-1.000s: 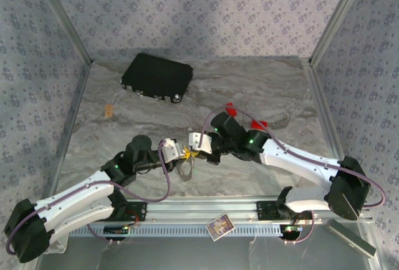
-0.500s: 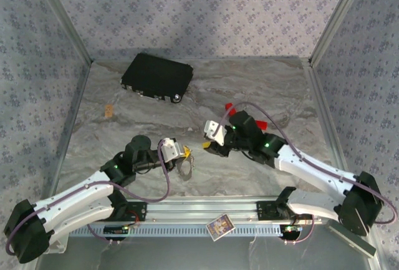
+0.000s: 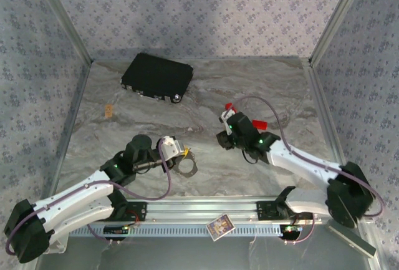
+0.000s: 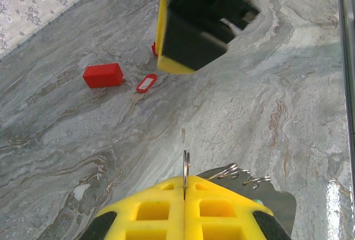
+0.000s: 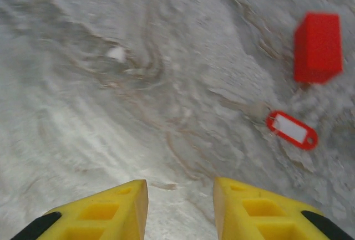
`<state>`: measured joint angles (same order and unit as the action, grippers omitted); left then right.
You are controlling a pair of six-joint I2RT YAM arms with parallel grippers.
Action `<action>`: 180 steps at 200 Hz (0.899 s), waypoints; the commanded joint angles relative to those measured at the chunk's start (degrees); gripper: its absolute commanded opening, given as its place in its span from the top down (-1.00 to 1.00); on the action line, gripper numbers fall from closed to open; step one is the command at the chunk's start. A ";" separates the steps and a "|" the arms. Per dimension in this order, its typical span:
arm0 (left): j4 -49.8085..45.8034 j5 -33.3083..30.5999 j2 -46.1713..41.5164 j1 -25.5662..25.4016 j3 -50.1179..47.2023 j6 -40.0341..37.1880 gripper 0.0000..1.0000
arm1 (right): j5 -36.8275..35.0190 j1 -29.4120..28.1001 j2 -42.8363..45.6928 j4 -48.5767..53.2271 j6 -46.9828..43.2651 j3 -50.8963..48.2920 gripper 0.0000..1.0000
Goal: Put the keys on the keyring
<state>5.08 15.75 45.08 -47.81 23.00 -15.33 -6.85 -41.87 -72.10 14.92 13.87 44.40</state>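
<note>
Keyring [image 4: 186,165] sits clamped edge-on in left pincer [image 4: 184,187], ready for threading; right pincer [image 5: 180,207] spread, empty, red key [image 5: 291,130] at 2 o'clock.

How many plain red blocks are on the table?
2. One red block lies beyond the right hand; the second red block lies beside that arm's wrist. Others could hide under the arms.

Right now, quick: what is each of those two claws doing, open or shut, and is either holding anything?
Left gripper: shut on the keyring.
Right gripper: open, holding nothing.
</note>
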 commanded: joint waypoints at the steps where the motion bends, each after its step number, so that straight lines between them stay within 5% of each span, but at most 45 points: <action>1: -0.21 -0.27 0.11 -0.53 2.92 0.72 1.00 | -1.56 1.94 -6.85 10.24 8.21 7.66 0.27; 51: 1.35 -0.45 1.37 -0.48 2.49 2.39 1.00 | -4.04 5.84 -22.59 17.94 14.61 17.45 0.23; 110: 1.76 -0.67 1.68 -0.51 2.50 2.72 1.00 | -8.65 8.74 -27.36 11.48 24.53 17.80 0.23; 180: 2.03 -0.55 1.33 -0.53 1.87 1.62 1.00 | -5.85 11.62 -29.94 4.86 28.33 16.22 0.35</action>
<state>4.69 15.35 47.05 -47.81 23.77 -13.45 -12.84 -31.29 -100.95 22.50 39.35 60.69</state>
